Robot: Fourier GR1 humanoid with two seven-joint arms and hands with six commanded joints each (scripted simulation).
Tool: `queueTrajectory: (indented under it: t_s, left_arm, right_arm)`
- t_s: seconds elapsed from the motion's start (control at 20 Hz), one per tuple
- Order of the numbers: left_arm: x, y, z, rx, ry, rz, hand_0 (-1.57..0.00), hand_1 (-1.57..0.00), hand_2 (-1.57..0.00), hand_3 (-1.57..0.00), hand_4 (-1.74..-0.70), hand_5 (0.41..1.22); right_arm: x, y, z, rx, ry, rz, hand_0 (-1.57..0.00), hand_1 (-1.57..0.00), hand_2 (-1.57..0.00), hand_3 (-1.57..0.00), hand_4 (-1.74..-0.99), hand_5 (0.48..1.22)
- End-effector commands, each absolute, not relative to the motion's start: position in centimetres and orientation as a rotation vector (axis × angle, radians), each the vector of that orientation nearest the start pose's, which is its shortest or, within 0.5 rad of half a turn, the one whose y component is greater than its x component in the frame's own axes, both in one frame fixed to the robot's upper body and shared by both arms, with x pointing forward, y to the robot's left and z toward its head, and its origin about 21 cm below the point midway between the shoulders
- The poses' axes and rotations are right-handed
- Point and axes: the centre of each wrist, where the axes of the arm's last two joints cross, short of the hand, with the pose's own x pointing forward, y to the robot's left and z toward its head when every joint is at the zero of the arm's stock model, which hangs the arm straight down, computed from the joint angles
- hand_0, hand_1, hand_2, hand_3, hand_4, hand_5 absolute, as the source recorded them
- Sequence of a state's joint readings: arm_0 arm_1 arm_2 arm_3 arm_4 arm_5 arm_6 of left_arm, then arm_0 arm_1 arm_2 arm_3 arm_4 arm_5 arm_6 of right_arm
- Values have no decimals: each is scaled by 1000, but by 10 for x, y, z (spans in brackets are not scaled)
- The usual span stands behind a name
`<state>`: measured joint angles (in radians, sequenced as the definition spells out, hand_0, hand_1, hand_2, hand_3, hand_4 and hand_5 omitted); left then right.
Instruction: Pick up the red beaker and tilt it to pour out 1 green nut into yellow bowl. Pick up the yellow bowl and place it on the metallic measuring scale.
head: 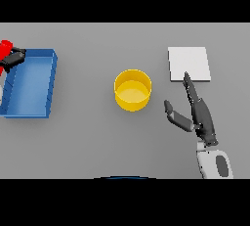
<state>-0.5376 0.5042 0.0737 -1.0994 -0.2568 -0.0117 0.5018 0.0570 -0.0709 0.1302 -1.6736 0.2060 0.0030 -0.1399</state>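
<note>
I see my right hand (199,115) spread wide, fingers straight toward the metallic scale (189,64) just ahead; the yellow bowl (133,90) stands upright to its left. My left hand (12,57) seemingly grips the red beaker (5,49) beside the blue tray (49,85) on the grey table (97,142).

The right hand (201,115) is dark grey to black, with long, slim, segmented fingers and a separate thumb whose inner face is a lighter grey. The hand joins a white forearm shell at a narrow wrist; the shell carries a grey oval inset panel. The left hand (12,57), at the far left edge, is black and blocky, only partly visible.
</note>
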Motion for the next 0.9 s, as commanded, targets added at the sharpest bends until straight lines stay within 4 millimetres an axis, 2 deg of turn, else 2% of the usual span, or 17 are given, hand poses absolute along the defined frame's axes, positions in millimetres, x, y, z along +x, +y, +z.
queueTrajectory:
  t_s: [0.0, 0.05, 0.15, 0.3, 0.4, 0.5, 0.6, 0.65, 0.75, 0.85]
  left_arm:
    - [369, 347, 107, 655, -1094, -336, -1175, -1075, -1021, -1055, -1232, 737]
    - [367, 350, 110, 607, -1091, -348, -940, -860, -817, -843, -1126, 705]
    - [362, 355, 109, 564, -1064, -383, -601, -550, -522, -539, -976, 664]
    - [361, 351, 110, 599, -1010, -477, -307, -281, -267, -276, -843, 632]
    - [363, 348, 106, 640, -977, -502, -196, -179, -170, -176, -813, 627]
    - [365, 349, 105, 664, -988, -492, -125, -115, -109, -112, -794, 627]
    - [366, 346, 105, 659, -1035, -491, -80, -73, -69, -72, -776, 631]
    - [366, 345, 107, 650, -1068, -483, -64, -58, -55, -57, -778, 633]
    - [362, 343, 105, 613, -1124, -469, -40, -37, -35, -36, -784, 644]
    - [360, 339, 105, 590, -1148, -451, -25, -23, -22, -23, -793, 657]
  right_arm:
    - [231, -220, 9, -110, -1751, 315, 1, 1, 1, 1, -1151, 670]
    - [232, -224, 10, -118, -1752, 315, 1, 1, 1, 1, -1149, 670]
    - [227, -218, 7, -102, -1758, 310, 1, 1, 1, 1, -1153, 670]
    - [230, -217, 10, -109, -1758, 317, 1, 1, 1, 1, -1155, 670]
    - [231, -217, 10, -138, -1752, 327, 1, 1, 1, 1, -1157, 665]
    - [231, -219, 14, -151, -1764, 332, 1, 1, 1, 1, -1157, 665]
    - [231, -214, 9, -161, -1730, 332, 1, 1, 1, 1, -1144, 644]
    - [232, -214, 11, -211, -1698, 365, 1, 1, 1, 1, -1131, 631]
    - [239, -213, 20, -191, -1737, 477, 1, 1, 1, 1, -1087, 649]
    - [250, -216, 27, -183, -1726, 635, 1, 1, 1, 1, -1088, 665]
